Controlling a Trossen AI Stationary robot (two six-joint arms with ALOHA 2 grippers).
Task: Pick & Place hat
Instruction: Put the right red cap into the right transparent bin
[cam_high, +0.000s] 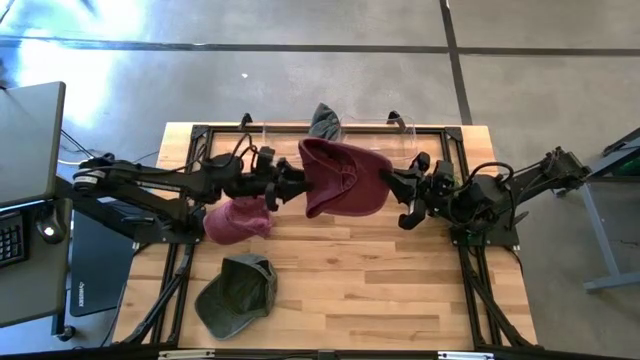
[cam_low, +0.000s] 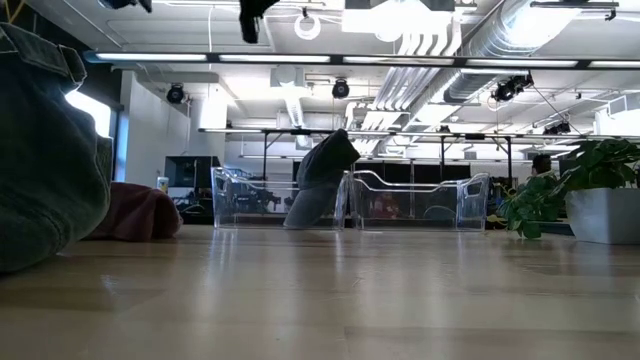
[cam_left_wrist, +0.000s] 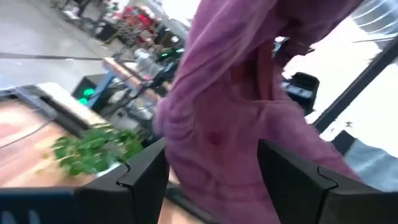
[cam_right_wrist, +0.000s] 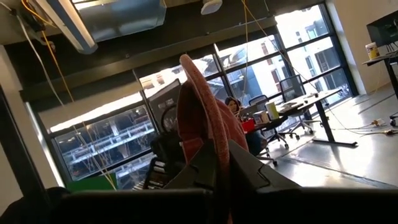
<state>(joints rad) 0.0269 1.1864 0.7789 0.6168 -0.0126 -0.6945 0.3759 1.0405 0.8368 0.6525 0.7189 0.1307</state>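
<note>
A maroon hat (cam_high: 340, 178) hangs in the air above the middle of the table, between my two grippers. My right gripper (cam_high: 397, 183) is shut on its right side; the cloth (cam_right_wrist: 199, 106) rises out of the fingers in the right wrist view. My left gripper (cam_high: 287, 188) is at the hat's left side, fingers wide apart, with the hat's cloth (cam_left_wrist: 217, 124) between them. A second maroon hat (cam_high: 238, 220) lies on the table below the left arm. A green cap (cam_high: 238, 293) lies near the front edge. My right gripper pinches an edge of the hat's right side (cam_right_wrist: 214, 146) between its two shut fingers, coming roughly level from the table's right. The hat is lifted clear of the table. My left gripper has the hat's cloth between its spread fingers (cam_left_wrist: 146, 180); I cannot tell whether they touch it.
A grey hat (cam_high: 325, 122) sits at the far edge against clear plastic bins (cam_low: 420, 200). A potted plant (cam_low: 585, 195) stands at the table's right in the low view. A monitor and keyboard (cam_high: 25, 150) stand off the table's left side.
</note>
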